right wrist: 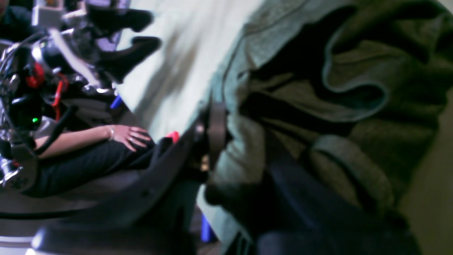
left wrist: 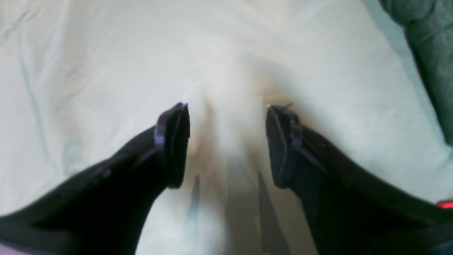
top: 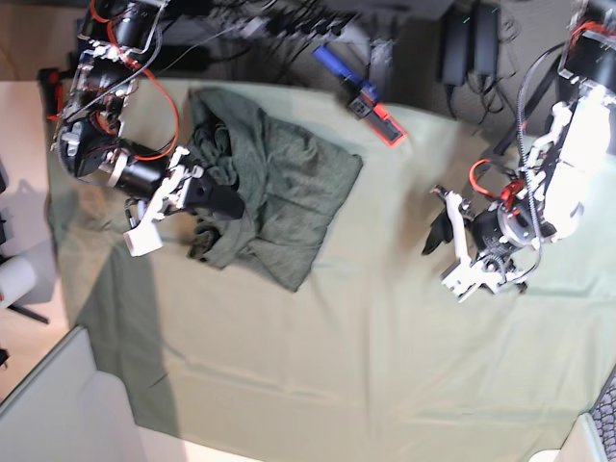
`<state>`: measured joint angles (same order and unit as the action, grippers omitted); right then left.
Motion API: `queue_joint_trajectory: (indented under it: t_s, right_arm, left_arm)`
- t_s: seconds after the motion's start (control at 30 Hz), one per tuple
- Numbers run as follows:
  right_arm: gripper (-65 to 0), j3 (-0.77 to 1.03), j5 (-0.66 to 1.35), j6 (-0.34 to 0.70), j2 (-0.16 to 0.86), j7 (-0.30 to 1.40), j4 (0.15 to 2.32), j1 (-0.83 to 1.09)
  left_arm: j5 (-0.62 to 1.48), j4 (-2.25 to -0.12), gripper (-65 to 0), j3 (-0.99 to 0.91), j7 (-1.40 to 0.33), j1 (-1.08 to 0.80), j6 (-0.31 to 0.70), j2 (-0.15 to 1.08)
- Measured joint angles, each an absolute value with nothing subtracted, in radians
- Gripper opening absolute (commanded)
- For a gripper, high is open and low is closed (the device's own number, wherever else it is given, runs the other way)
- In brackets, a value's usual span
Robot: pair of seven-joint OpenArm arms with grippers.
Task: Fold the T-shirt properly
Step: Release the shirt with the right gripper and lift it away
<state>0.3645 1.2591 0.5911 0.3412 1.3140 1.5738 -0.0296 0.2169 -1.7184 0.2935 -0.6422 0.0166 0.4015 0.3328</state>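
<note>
- Your tabletop is covered by a large pale sage-green cloth sheet point(top: 385, 327), wrinkled in places and spread nearly to every edge of the base view; cables and dark power bricks point(top: 472, 43) lie beyond its far edge.
- The T-shirt point(top: 289, 192) sits on the sheet toward the far left of the base view, bunched and partly doubled over, with loose folds gathered at its left side and a flatter part reaching right.
- Your right gripper point(top: 223, 200) is at the shirt's bunched left side. Its jaws are closed on a fold of the T-shirt point(right wrist: 247, 148), and the right wrist view shows the dark heathered fabric pinched between the fingers point(right wrist: 216, 131), with rumpled hems and seams piled just past them.
- Your left gripper point(top: 435, 229) is over bare sheet on the right of the base view, well apart from the shirt.
- In the left wrist view its two dark fingers point(left wrist: 173, 141) stand wide apart with nothing between them, only pale sheet point(left wrist: 106, 71) below; a corner of the T-shirt point(left wrist: 431, 42) shows at the upper right edge.
- A person's hand point(right wrist: 129, 136) resting on a dark-clad leg shows in the background of the right wrist view.
</note>
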Motion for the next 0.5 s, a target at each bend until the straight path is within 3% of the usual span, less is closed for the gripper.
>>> queue_joint_trajectory:
  t_s: [0.3,0.5]
  right_arm:
    - [-65.0,0.36,1.221,0.591,0.209,1.287,1.645,-0.027]
    - [-65.0,0.268,1.067,0.591,0.175,1.173,1.645,-0.027]
  left_arm:
    - [0.227,-1.718,-27.7,0.293,-0.643,0.012,0.401,0.333]
    - [0.25,-1.718,-27.7,0.293,-0.643,0.012,0.401,0.333]
